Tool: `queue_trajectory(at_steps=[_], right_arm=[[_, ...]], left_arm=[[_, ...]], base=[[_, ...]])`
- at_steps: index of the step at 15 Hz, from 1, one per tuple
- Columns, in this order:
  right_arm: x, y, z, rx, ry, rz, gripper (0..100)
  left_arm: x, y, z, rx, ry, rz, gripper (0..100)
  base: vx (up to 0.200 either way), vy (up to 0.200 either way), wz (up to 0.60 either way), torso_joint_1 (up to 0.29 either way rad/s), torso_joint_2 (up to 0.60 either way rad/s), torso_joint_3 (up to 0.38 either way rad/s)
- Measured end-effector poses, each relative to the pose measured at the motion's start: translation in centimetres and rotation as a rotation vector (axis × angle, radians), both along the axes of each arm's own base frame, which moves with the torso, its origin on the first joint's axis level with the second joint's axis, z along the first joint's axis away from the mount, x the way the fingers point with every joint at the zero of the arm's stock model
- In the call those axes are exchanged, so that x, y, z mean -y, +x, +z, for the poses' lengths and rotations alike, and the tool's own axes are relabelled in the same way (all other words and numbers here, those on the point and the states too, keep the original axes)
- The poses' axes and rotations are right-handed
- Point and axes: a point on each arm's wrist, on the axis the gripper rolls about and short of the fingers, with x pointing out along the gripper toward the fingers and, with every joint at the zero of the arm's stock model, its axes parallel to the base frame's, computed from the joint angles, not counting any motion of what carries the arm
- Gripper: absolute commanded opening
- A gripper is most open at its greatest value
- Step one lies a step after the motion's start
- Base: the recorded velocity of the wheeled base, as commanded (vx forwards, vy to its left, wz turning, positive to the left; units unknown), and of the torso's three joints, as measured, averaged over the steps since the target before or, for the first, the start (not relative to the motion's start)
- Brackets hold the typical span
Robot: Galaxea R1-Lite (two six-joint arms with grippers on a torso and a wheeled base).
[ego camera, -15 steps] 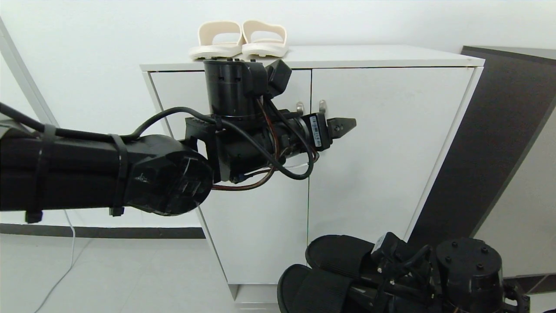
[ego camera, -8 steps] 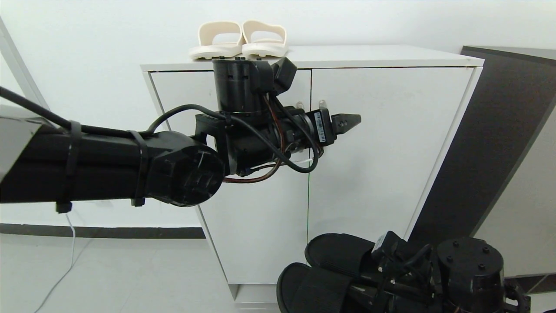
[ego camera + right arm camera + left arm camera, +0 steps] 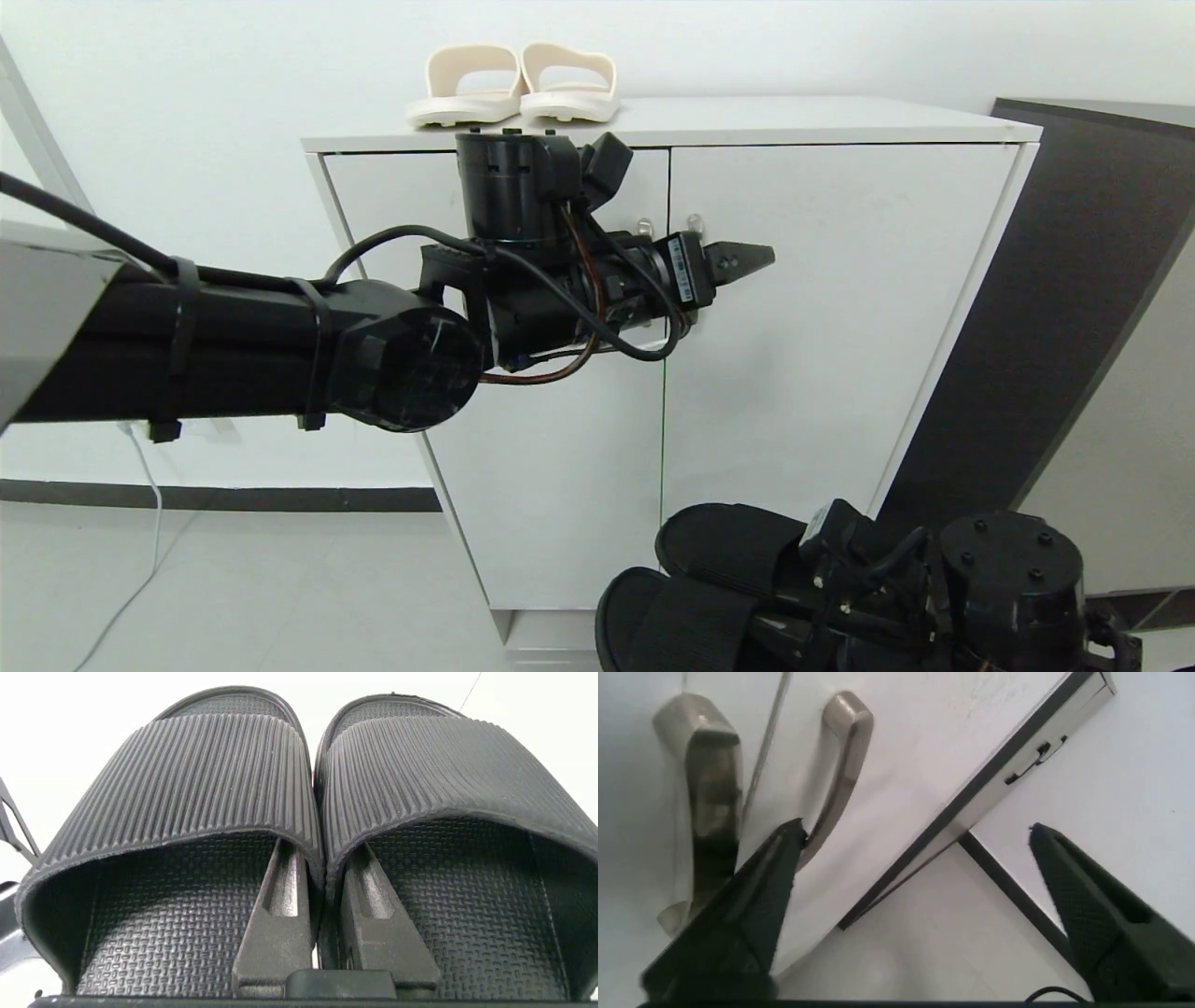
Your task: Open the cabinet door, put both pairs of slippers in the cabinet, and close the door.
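Note:
The white cabinet [image 3: 822, 327] has both doors closed, with two metal handles [image 3: 693, 222] near the centre seam. My left gripper [image 3: 752, 256] hovers open just in front of them. In the left wrist view its fingertips [image 3: 789, 840] straddle the right door's handle [image 3: 842, 756] without touching it. A cream pair of slippers [image 3: 513, 84] rests on the cabinet top. Low at the front right, my right gripper [image 3: 322, 896] is shut on the black slippers [image 3: 709, 569], one finger inside each, pinching their inner walls together.
A dark grey panel [image 3: 1074, 280] stands to the right of the cabinet. A white wall lies behind, and a thin cable [image 3: 140, 560] hangs at the lower left over the pale floor.
My left arm has shifted slightly right, keeping the open gripper level with the handles. The right arm and black slippers have stayed put.

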Motion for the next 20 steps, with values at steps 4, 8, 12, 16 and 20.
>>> queue_trajectory(at_steps=[4,8,12,16,20], right_arm=[[0.0,0.0,0.0,0.011,-0.004,0.008,0],[0.1,-0.5,0.0,0.015,0.012,0.04,0],[1.0,-2.4,-0.3,0.024,0.071,0.234,0],[2.0,-3.7,-1.2,0.012,0.046,0.29,0],[2.7,-4.7,-1.9,0.009,0.004,0.36,0]], left_arm=[[-0.1,0.2,-0.1,-0.003,0.002,0.004,0],[-0.4,-0.3,-0.4,-0.011,0.009,0.01,0],[-1.8,-3.0,-0.9,-0.042,0.034,-0.008,0],[-3.6,-7.1,-0.2,-0.016,0.017,-0.04,0],[-5.6,-8.7,0.8,0.006,-0.006,-0.036,0]], base=[[0.0,0.0,0.0,0.0,0.0,0.0],[0.0,0.0,0.0,0.0,0.0,0.0],[0.0,0.0,0.0,0.0,0.0,0.0],[0.0,0.0,0.0,0.0,0.0,0.0],[0.0,0.0,0.0,0.0,0.0,0.0]])
